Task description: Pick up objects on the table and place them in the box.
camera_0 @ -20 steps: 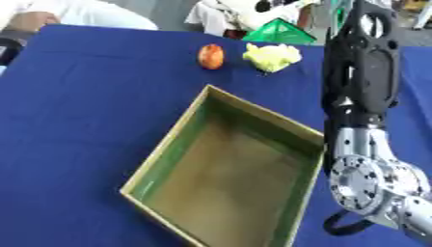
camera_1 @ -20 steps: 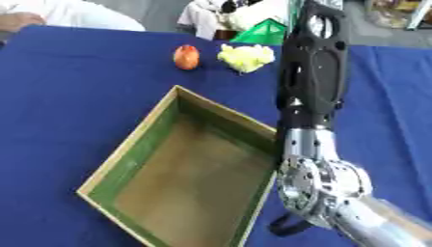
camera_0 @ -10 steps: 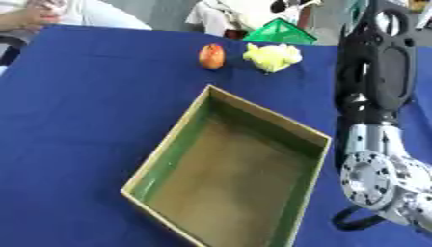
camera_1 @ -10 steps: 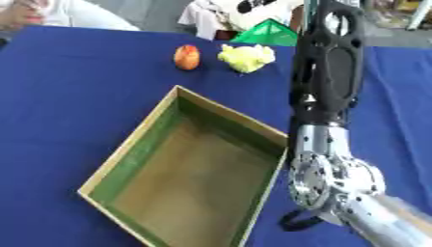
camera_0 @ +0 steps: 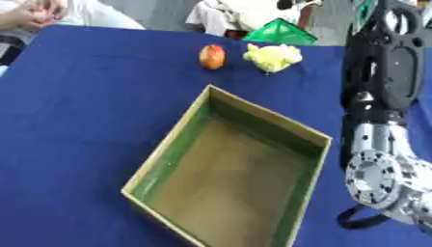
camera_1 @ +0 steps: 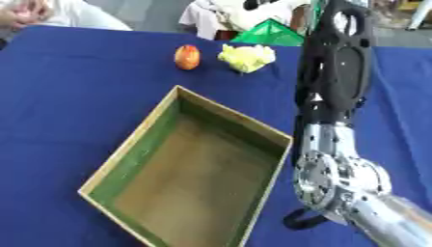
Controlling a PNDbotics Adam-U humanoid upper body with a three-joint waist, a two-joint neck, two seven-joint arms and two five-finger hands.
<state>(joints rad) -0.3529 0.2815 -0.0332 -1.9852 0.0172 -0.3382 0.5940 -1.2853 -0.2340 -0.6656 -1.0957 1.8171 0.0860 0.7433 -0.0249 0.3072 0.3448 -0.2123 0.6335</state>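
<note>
An open box [camera_0: 179, 144] with green inner walls and a brown floor lies askew in the middle of the blue table; nothing is inside it. Beyond it, a red-orange fruit [camera_0: 212, 56] lies on the cloth. To its right sits a crumpled yellow object [camera_0: 272, 57]. A green pyramid-shaped object [camera_0: 281, 34] stands at the table's far edge. My right arm [camera_0: 386, 72] rises from the lower right, past the box's right side, up to the top edge. Its hand is cut off there. My left hand shows in no view.
The blue table [camera_0: 84, 96] stretches bare to the left of the box. One person sits at the far left corner and touches none of the objects. My silver elbow joint [camera_0: 380, 178] hangs close to the box's near right corner.
My right forearm has swung a little to the right, away from the yellow object. The box and the objects have stayed where they were.
</note>
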